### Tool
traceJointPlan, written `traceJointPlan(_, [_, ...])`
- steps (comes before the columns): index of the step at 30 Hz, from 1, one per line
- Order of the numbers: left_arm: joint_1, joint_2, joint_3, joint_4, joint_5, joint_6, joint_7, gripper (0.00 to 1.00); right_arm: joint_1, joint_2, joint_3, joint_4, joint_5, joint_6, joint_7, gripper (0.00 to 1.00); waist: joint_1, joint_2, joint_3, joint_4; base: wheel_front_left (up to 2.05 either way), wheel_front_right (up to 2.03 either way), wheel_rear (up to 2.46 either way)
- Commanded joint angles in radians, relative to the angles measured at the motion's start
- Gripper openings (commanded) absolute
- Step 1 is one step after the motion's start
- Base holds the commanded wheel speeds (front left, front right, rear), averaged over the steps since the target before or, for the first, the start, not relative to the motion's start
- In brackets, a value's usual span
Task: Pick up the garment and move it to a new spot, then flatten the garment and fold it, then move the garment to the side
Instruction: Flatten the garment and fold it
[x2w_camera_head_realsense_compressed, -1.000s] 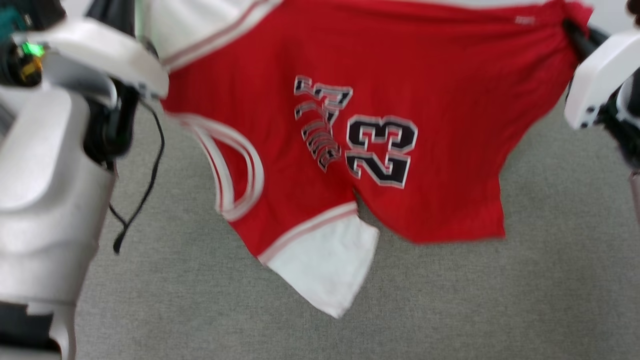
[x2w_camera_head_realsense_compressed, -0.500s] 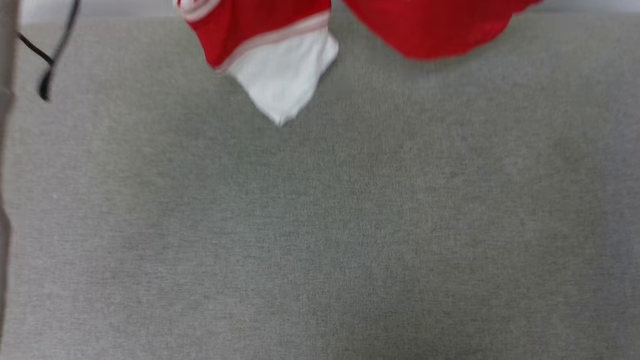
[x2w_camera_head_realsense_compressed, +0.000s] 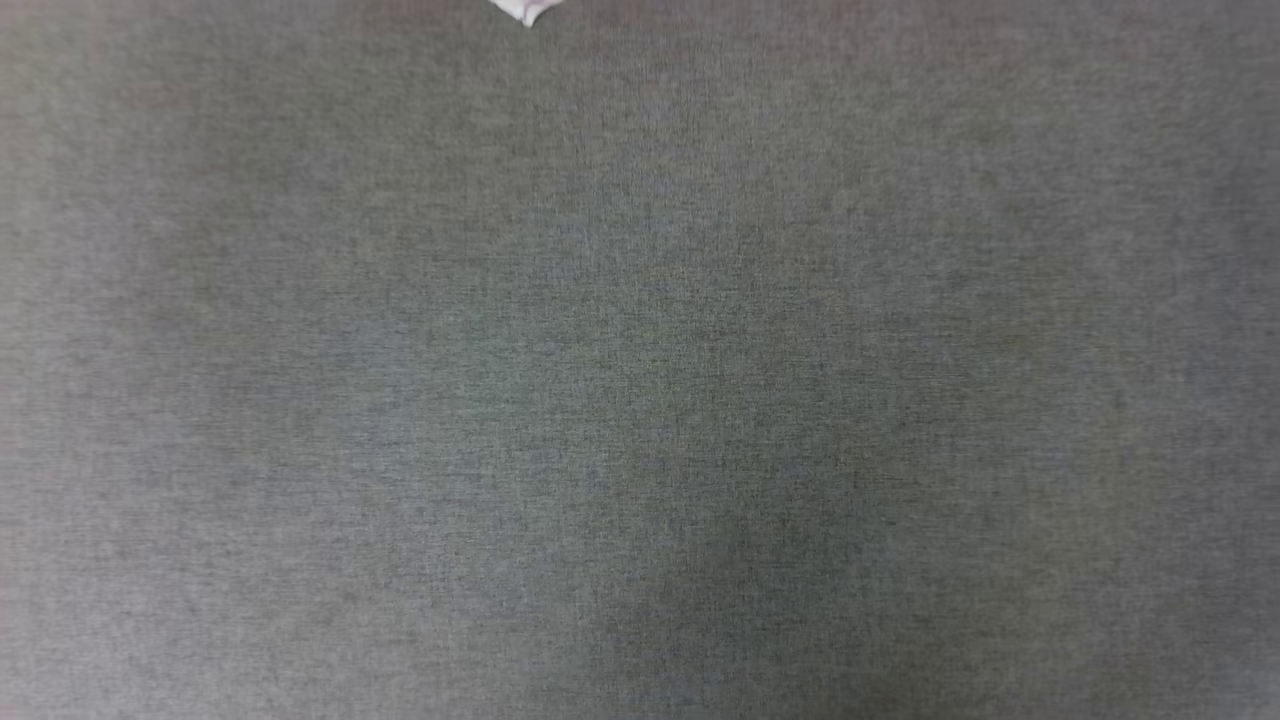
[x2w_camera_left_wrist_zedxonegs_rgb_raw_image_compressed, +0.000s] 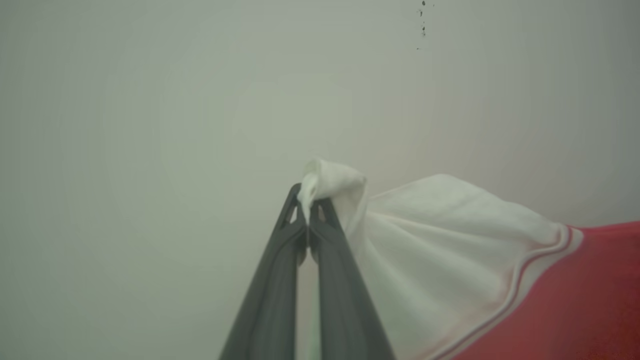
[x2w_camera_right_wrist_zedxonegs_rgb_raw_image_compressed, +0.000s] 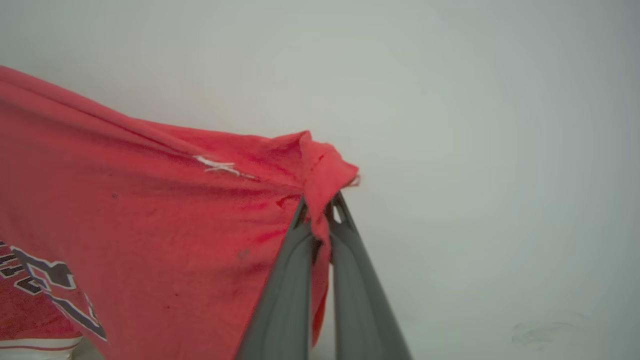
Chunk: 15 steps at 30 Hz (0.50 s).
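The garment hangs in the air, stretched between my two grippers. In the left wrist view my left gripper (x2w_camera_left_wrist_zedxonegs_rgb_raw_image_compressed: 306, 200) is shut on the bunched edge of a white sleeve (x2w_camera_left_wrist_zedxonegs_rgb_raw_image_compressed: 440, 240), with stripe trim and red body (x2w_camera_left_wrist_zedxonegs_rgb_raw_image_compressed: 575, 305) to its right. In the right wrist view my right gripper (x2w_camera_right_wrist_zedxonegs_rgb_raw_image_compressed: 320, 207) is shut on a bunched red corner of the garment (x2w_camera_right_wrist_zedxonegs_rgb_raw_image_compressed: 150, 210); black white-outlined numerals (x2w_camera_right_wrist_zedxonegs_rgb_raw_image_compressed: 45, 280) show at lower left. The head view catches just a white tip of the garment (x2w_camera_head_realsense_compressed: 526, 10) at its top edge.
A grey fabric-covered surface (x2w_camera_head_realsense_compressed: 640, 400) lies below in the head view. Both wrist views face a plain pale wall (x2w_camera_left_wrist_zedxonegs_rgb_raw_image_compressed: 200, 100) behind the hanging cloth.
The head camera has tilted down: the garment and both arms slid up out of its picture, leaving one white tip at the top edge. Both grips look unchanged.
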<state>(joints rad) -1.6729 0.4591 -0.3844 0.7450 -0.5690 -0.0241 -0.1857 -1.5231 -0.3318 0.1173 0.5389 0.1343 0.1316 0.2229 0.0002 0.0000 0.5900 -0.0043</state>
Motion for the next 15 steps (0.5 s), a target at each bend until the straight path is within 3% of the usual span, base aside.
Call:
traceJointPlan(1, [-0.009,0.007,0.006,0.008,-0.007,-0.004,-0.008,0.0,-0.024,0.005,0.007,0.013,-0.002,-0.002,-0.013,0.0,-0.0002,0.0,0.038,-0.002,0.0,0.0,0.0])
traceJointPlan(8, [0.029,-0.008,0.013,0.055,-0.035,-0.027,-0.031,0.0,-0.05,0.021,0.048,0.083,0.023,-0.002,-0.049,0.0,-0.0002,0.0,0.08,0.008,0.0,0.0,0.0])
traceJointPlan(15, [0.13,-0.043,0.011,0.12,-0.072,-0.056,-0.051,0.0,0.015,0.02,0.091,0.147,0.069,-0.002,-0.064,0.0,-0.0002,0.0,0.053,0.028,0.0,0.0,0.0])
